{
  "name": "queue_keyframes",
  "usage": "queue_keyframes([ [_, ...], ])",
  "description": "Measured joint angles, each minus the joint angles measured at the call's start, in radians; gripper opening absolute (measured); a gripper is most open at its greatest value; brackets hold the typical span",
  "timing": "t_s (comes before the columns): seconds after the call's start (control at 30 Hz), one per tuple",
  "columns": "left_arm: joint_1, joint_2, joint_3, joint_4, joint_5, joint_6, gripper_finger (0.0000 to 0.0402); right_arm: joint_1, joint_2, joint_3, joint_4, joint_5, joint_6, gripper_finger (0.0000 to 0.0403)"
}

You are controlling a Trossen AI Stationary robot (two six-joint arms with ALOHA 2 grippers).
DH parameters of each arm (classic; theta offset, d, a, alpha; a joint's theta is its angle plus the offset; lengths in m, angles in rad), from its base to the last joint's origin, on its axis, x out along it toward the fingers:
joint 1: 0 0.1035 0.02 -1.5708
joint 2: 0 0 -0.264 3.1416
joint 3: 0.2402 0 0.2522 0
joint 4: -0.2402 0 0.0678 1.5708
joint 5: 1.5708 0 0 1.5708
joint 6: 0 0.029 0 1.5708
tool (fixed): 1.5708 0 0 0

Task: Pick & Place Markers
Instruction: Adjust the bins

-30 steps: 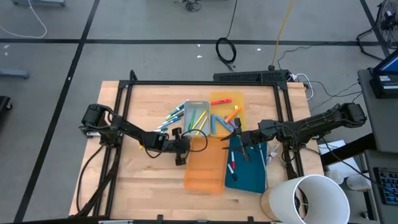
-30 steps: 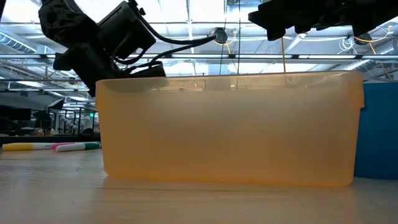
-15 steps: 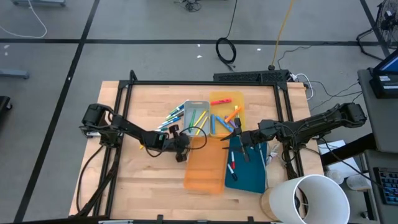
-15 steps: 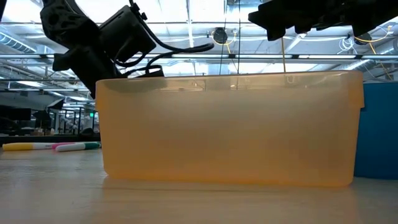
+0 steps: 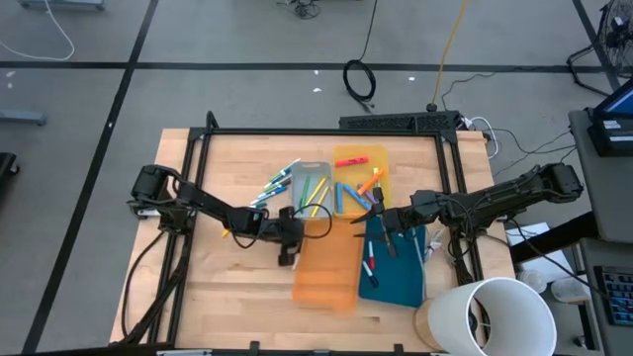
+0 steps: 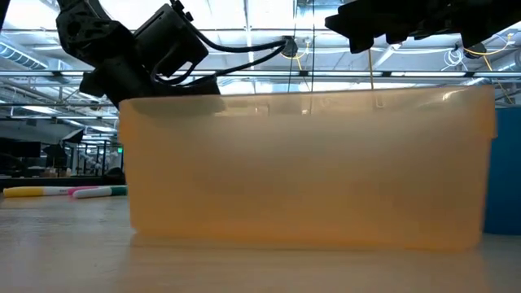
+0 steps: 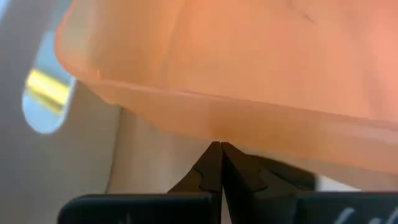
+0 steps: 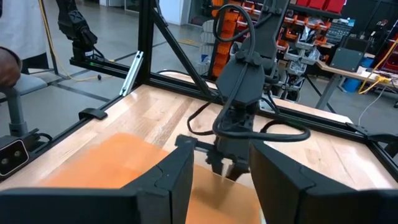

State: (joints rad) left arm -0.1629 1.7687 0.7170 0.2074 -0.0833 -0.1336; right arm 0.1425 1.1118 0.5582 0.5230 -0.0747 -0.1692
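Left hand (image 7: pixel 220 148), fingers together, seemingly touching the orange tray (image 7: pixel 261 68).

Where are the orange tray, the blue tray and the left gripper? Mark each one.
orange tray (image 5: pixel 326 269): high view, bare floor of the tray.
blue tray (image 5: pixel 401 280): high view, bare floor.
left gripper (image 7: pixel 220 147): left wrist view, shut fingertips at the tray's rim.

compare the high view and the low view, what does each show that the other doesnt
Only the high view shows the blue tray with markers in it, the grey tray, the white bucket, and that the left gripper sits at the orange tray's left edge while the right gripper hangs over the blue tray.

Only the low view shows the ceiling lights behind.

Both show the orange tray and both dark arms.
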Motion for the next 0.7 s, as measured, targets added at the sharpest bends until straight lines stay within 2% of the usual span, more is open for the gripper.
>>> queue_keyframes([
  [0.2,-0.02,-0.003,0.003,-0.04,0.146,-0.002,0.0007,0.0,0.0,0.0,0.0,0.0,0.0,0.0141],
  [0.7,-0.034,-0.006,0.007,-0.166,0.207,-0.098,0.0005,0.0,0.0,0.0,0.0,0.0,0.0,0.0141],
])
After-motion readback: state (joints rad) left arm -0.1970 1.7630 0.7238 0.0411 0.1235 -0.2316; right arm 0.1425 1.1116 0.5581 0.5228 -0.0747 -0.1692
